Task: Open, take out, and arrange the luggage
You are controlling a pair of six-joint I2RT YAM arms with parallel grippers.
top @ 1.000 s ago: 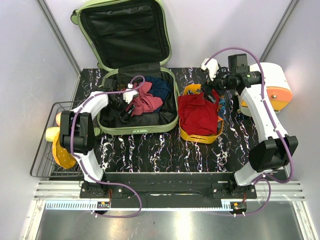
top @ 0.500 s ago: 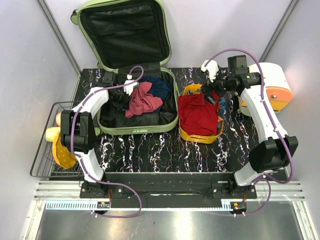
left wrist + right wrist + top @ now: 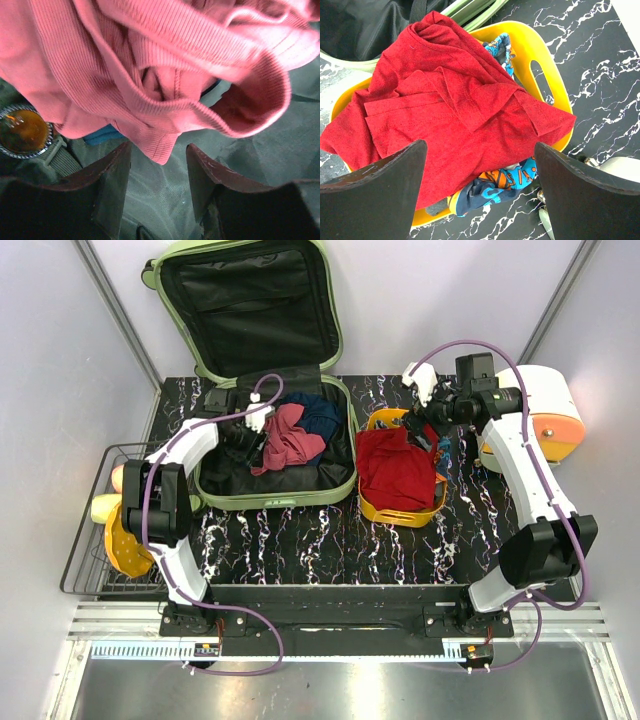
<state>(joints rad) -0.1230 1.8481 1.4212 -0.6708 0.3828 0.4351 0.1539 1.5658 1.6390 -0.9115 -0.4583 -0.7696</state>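
Starting far left: got a wire basket just off the edge of the black marble table, with a few yellow-orange bits in it.

Next over, the luggage, parked on the table's left half, lying flat and wide open, with the black-lined lid tipped up against the back wall. Inside the lower half, seeing a crumpled pink ribbed top with something navy just behind it.

Left gripper down in there at the pink top's left edge, fingers apart, not pinching anything. From the wrist view, the top fills most of the upper frame, a hem corner dangling just ahead of the gap, with dark lining showing through. Also spotting a round amber thing with a silver rim off to one side.

Moving right: yellow tray just beside the luggage, stuffed with a red garment over some blue patterned cloth. Right gripper hovering above it, spread wide, holding nothing.

Far right, a white-and-orange drum-looking thing.
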